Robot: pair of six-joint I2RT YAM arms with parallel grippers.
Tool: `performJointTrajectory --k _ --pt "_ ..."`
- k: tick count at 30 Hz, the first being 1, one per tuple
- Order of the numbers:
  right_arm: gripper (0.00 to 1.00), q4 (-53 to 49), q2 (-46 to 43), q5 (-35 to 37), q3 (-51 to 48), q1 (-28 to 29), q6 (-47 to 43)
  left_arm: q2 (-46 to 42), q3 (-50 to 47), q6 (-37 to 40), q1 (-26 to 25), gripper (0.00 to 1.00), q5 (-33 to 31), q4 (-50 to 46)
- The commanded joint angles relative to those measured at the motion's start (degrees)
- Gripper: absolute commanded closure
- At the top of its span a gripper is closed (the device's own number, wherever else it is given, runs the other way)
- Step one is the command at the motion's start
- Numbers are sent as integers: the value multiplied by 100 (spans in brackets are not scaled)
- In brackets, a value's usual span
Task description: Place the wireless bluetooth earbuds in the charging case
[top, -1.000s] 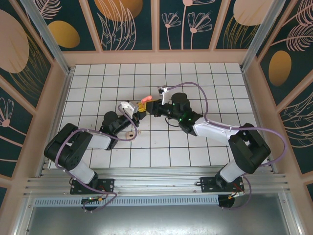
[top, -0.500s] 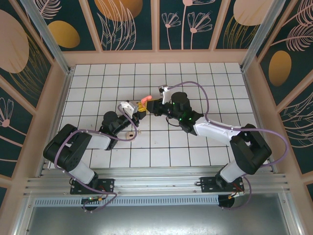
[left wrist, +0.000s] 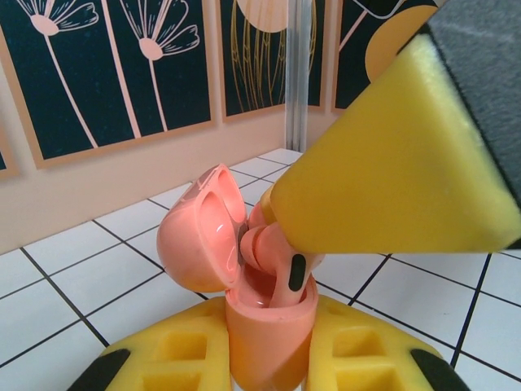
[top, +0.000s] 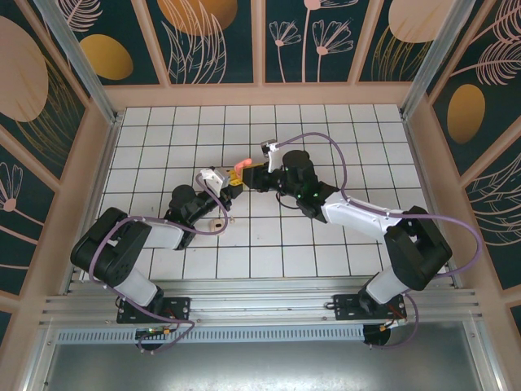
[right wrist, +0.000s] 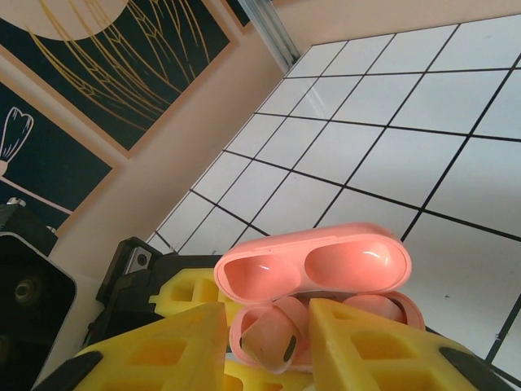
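- earbud (left wrist: 281, 261), coral one, sits partway in the open charging case (right wrist: 313, 265)
- left gripper (left wrist: 269, 358) clamps the case's base tight
- right gripper (right wrist: 264, 326) has its jaws either side of the bud, can't tell if it's pinching

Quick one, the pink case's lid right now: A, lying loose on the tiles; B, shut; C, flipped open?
C: the case sits clamped in the left gripper with its lid hinged back, the two inner hollows showing.

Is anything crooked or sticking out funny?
Yes. The pink earbud leans crooked in the open case. It pokes up above the rim instead of sitting down in its slot, so the lid couldn't close yet.
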Motion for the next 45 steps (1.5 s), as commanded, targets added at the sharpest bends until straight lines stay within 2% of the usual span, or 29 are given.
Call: performJointTrajectory --k 1,8,18,24,31,38,45 --pt "65 -67 3 146 118 -20 -110 -266 109 110 -71 92 432 581" --pt "57 -7 -335 88 123 -26 -145 -287 132 162 -73 92 614 428" --pt "54 -14 -1069 -165 -78 -89 -157 -256 311 181 -73 92 1031 36" --pt "64 -63 -1434 -554 -306 -266 -68 -269 392 190 -73 92 1134 -96" --pt "71 -310 -1644 -872 -498 -319 -92 -256 454 168 -73 92 1160 -158" --pt "78 -323 -1413 -1278 -548 -310 77 -190 441 45 -65 92 1153 -35" --pt "81 -358 -1126 -1319 -448 -306 51 -227 475 42 -66 92 1144 -61"
